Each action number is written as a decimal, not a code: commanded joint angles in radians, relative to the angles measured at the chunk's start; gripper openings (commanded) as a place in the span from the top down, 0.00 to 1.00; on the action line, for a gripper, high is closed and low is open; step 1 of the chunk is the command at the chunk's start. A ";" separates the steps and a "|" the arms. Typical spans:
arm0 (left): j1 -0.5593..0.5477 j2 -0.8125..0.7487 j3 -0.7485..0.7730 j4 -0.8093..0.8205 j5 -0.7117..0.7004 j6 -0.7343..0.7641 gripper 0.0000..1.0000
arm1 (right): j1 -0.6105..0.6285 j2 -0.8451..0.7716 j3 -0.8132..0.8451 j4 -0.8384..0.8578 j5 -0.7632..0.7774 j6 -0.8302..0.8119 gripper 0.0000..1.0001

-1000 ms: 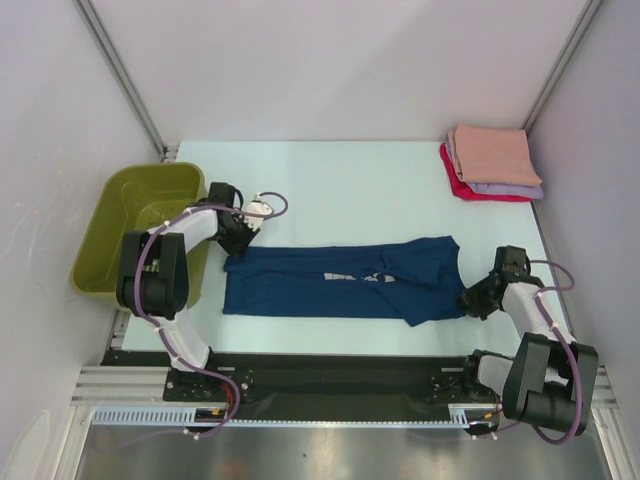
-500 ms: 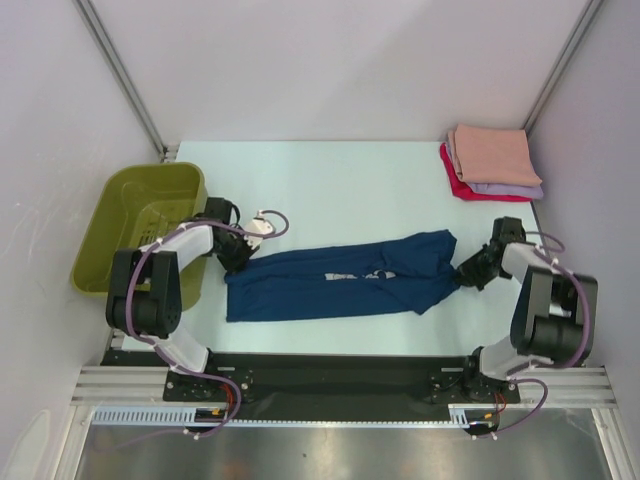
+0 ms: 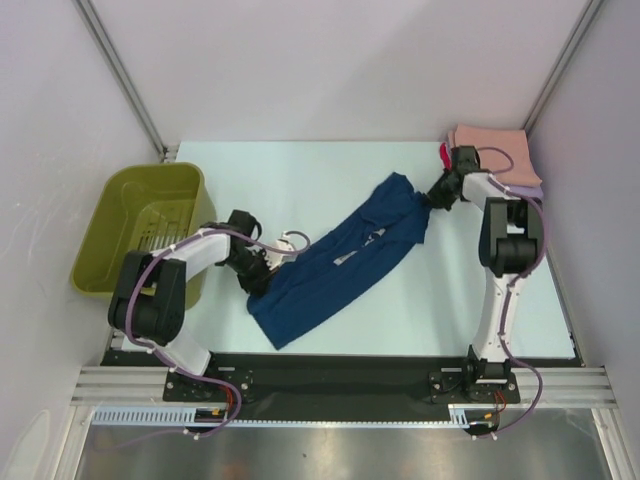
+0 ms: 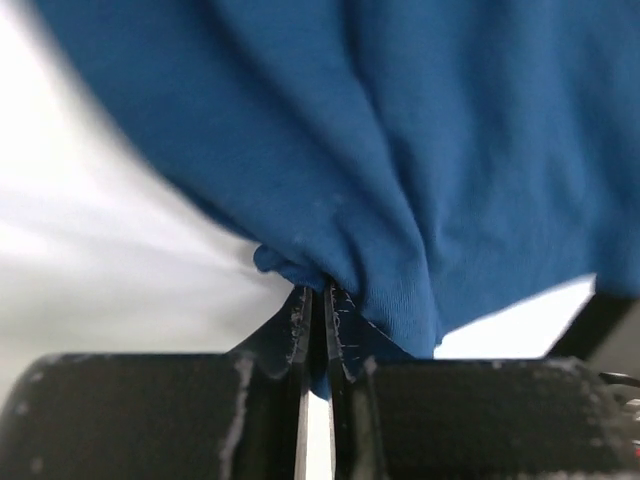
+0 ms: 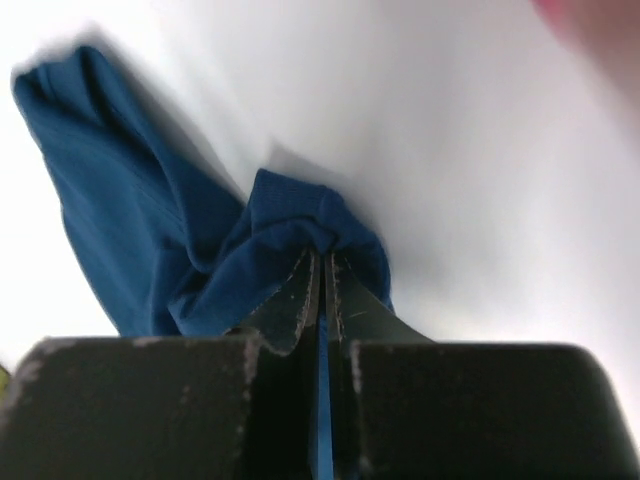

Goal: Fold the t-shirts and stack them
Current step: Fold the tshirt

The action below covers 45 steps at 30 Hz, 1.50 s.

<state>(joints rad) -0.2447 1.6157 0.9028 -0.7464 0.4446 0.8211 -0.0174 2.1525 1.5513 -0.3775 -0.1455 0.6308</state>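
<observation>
Navy blue t-shirt [image 3: 340,262], narrowed into a long band, lies slantwise across the middle of the pale bench [image 3: 330,175]. Its long axis runs from the near left, beside the left arm, up to the far right. It points toward the stack of folded peach, lavender and red t-shirts [image 3: 497,160] in the far right corner. Pale flecks of a chest print show mid-band, but it is unclear which end is the collar. The left pincer [image 3: 262,278] is closed tight on a bunched edge near the lower left end, with cloth squeezed between its jaws. The right pincer [image 3: 434,197] is likewise clamped on a gathered corner at the upper right end, just beside the stack. An olive-green basket [image 3: 140,215] sits at the left. The step in hand looks like swinging the band round, with both ends gripped. The next move probably calls for laying the band straight from front to back, then letting go of both ends.
</observation>
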 commanded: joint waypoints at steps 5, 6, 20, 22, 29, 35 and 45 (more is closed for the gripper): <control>-0.169 0.085 0.011 -0.008 0.198 -0.115 0.89 | 0.077 0.438 0.736 -0.194 0.003 -0.040 1.00; -0.189 0.095 0.015 0.001 0.209 -0.131 0.88 | 0.083 0.490 0.821 -0.213 -0.008 -0.042 1.00; -0.508 0.219 0.137 0.238 0.351 -0.385 0.76 | 0.117 0.633 1.038 0.100 0.018 0.092 1.00; -0.521 0.217 0.127 0.304 0.387 -0.437 0.70 | 0.112 0.619 1.040 0.109 0.026 0.080 0.97; -0.518 0.167 0.123 0.197 0.272 -0.356 0.53 | 0.111 0.509 0.992 0.083 0.014 -0.011 0.52; -0.498 0.014 0.043 0.088 0.120 -0.284 0.43 | 0.102 0.368 0.977 0.023 0.064 -0.100 0.30; -0.498 -0.229 -0.047 -0.020 -0.024 -0.159 0.24 | 0.135 -0.166 0.454 -0.317 0.179 -0.197 0.26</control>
<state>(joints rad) -0.7429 1.4803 0.8600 -0.7067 0.4828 0.5743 0.0879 2.2303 2.2623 -0.5323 -0.0265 0.4797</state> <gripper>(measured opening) 0.757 0.745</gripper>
